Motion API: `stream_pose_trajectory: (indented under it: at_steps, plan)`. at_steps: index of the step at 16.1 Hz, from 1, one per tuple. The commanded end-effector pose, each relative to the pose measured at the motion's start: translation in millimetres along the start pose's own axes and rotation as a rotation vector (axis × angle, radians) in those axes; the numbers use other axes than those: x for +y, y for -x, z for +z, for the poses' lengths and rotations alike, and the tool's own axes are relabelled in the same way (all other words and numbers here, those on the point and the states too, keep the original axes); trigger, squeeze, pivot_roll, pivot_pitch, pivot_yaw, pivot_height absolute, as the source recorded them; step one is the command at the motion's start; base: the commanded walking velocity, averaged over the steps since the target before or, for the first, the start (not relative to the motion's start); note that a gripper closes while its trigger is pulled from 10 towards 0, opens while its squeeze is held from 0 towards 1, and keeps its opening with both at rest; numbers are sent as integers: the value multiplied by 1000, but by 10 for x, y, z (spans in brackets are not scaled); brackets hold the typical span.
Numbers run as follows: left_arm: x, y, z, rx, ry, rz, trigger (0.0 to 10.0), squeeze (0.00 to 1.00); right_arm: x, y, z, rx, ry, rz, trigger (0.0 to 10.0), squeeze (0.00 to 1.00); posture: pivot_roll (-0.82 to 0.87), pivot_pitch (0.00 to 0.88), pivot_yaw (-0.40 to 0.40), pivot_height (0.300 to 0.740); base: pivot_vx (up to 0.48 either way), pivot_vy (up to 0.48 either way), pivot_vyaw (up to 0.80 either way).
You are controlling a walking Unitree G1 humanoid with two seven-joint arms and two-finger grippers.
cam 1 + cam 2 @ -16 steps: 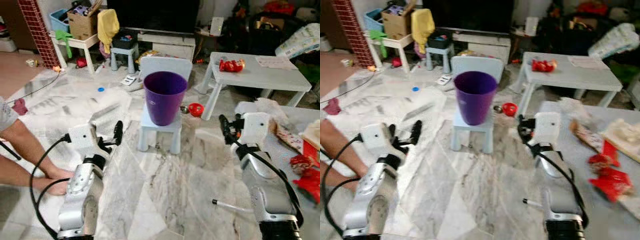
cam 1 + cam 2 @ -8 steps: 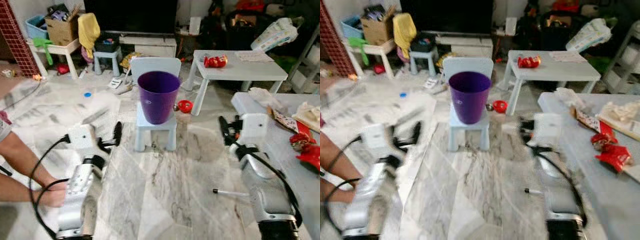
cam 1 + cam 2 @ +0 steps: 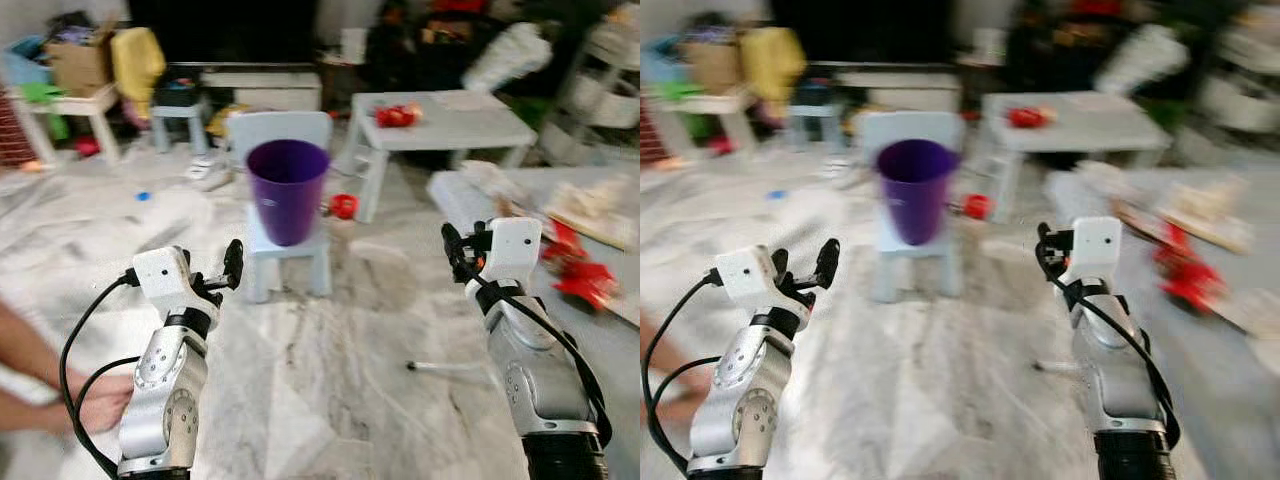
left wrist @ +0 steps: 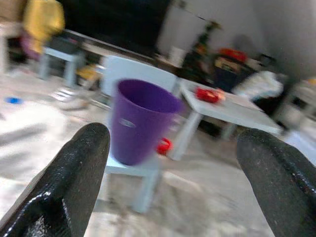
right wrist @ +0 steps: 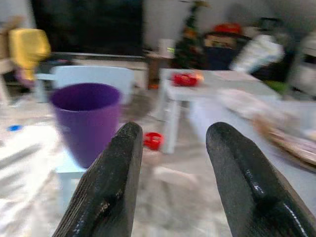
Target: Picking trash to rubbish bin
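Overall: the head views have swung toward the robot's right compared with 1 second ago; blur in the frames indicates the robot is turning or walking, not that objects moved.
Bin: the purple rubbish bin (image 3: 287, 189) stands upright on a small white chair (image 3: 285, 250), ahead and slightly left of centre, as before.
Trash: red wrappers (image 3: 580, 280) lie on the grey table (image 3: 470, 195) at far right, now more fully in view; more red trash (image 3: 396, 115) sits on the farther white table (image 3: 455, 115).
Left gripper (image 4: 173, 163): raised, fingers spread wide, empty, aimed toward the bin.
Right gripper (image 5: 170, 173): raised, fingers apart, empty.
Person: bare lower legs and feet (image 3: 95, 400) at the lower left, near the left arm.
Assessment: no trash is held; the turn likely brings the table wrappers within approach for a first pickup.
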State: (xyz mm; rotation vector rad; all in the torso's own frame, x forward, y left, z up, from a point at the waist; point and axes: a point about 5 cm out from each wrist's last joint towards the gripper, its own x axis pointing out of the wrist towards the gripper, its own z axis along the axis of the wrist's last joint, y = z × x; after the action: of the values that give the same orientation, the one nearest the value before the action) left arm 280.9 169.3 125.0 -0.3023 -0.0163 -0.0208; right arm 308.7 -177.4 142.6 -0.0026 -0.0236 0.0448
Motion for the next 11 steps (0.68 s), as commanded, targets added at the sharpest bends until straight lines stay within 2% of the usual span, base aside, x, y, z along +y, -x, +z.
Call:
stream_pose_trajectory:
  at_steps: [1,11]
  plan:
    - [-23,-26,19,-4,12,-10,10000,0,-39,-7,5,5,-5,-15,10000,0,-17,0,-61,740,0,0,-800]
    - [21,-66,96,-27,10,7,10000,0,-69,-25,46,-10,9,-25,10000,0,-16,0,-55,740,0,0,-800]
